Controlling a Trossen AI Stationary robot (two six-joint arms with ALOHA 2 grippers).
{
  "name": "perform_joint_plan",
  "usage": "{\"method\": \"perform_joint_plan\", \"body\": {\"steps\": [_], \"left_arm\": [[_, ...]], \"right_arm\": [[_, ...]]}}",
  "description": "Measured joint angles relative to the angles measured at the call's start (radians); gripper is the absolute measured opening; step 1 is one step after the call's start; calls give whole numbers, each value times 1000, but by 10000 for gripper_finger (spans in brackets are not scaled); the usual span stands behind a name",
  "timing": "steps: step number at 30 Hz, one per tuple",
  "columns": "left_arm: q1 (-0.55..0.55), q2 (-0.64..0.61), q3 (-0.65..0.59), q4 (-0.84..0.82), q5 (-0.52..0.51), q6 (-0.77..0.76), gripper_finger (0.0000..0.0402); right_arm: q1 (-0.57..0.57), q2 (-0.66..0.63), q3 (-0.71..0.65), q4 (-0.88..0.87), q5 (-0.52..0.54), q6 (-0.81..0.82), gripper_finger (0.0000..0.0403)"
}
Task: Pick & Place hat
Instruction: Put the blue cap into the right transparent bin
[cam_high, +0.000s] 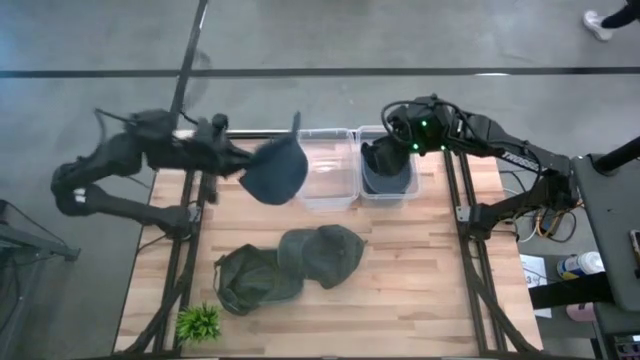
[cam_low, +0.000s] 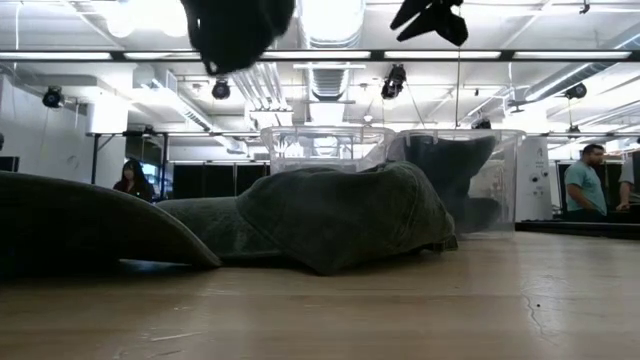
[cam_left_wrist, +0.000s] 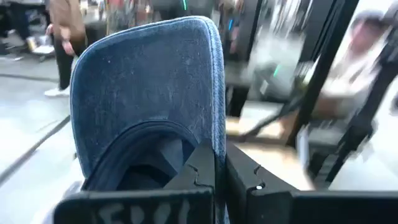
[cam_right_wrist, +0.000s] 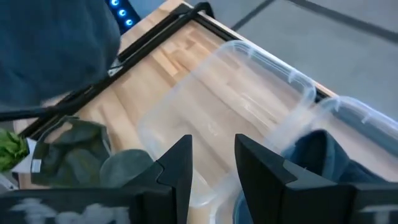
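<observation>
My left gripper (cam_high: 238, 160) is shut on a blue denim cap (cam_high: 276, 172), held in the air over the table's far left part, beside the left clear bin (cam_high: 330, 190). In the low view the cap (cam_low: 235, 30) hangs high above the table. My right gripper (cam_right_wrist: 213, 165) is open and hovers over the right clear bin (cam_high: 405, 192), touching nothing. A dark blue cap (cam_right_wrist: 323, 155) lies inside that bin. Two green caps (cam_high: 322, 255) (cam_high: 252, 280) rest on the table's middle, crowns up and overlapping. My left gripper pinches the blue cap between its two fingers (cam_left_wrist: 202, 177) at the rim edge (cam_left_wrist: 219, 146), where the brim meets the crown. The cap is lifted clear of the table. Its brim (cam_left_wrist: 149, 74) stands out past the fingers.
The left clear bin (cam_right_wrist: 242, 106) holds nothing that I can see. A small green plant (cam_high: 198, 322) stands at the table's near left corner. Black frame rails (cam_high: 470, 250) run along the table's left and right sides. People stand in the room behind.
</observation>
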Motion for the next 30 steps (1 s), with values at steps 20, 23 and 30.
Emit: {"method": "perform_joint_plan", "body": {"steps": [20,23,30], "left_arm": [[-661,508,49,-336,-811,690,10],[-722,592,46,-347,-881,789,10],[-745,700,135,-342,-902,824,11]], "right_arm": [[-211,100,0,-36,-299,-161,97],[-221,154,7,-35,-300,-265,89],[-196,295,72,-32,-426,-420,74]]}}
